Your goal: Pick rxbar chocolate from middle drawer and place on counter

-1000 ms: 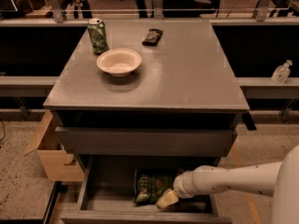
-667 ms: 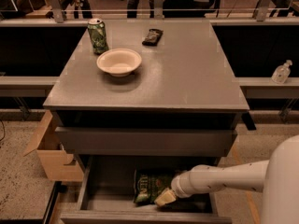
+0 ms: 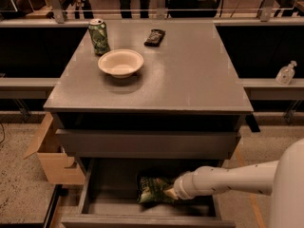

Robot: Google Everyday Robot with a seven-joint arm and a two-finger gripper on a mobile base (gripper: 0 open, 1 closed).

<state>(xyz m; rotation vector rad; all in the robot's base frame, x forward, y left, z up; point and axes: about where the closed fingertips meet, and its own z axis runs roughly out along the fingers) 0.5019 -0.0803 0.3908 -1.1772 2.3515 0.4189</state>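
- Broad matte grey surface, topping a dark grey drawer cabinet; most of its right half and near edge bare.
- Closed drawer front just under the surface's near edge, with a dark gap above it.
- Open drawer below that front, pulled out toward the camera, its inside dim.
- White robot arm, reaching in from the lower right, over the drawer's right wall and leftward into the drawer.
- Cardboard box on the floor, to the left of the cabinet, flaps up.
- Pale round bowl, upright on the surface's left half, toward the far left corner, near the can but apart from it.
- Green crinkled bag, lying inside the open drawer around its middle, its right end against the hand.
- Green drink can, upright by the far left corner of the surface, just behind and to the left of the bowl.
- Dark bar-like packet, flat near the far edge of the surface, about midway along it, well apart from the bowl; print unreadable.
- Clear pump bottle on the ledge to the right of the cabinet.
- Hand at the arm's left tip, low in the drawer, touching the bag's right end; spread or pressed together: cannot tell.
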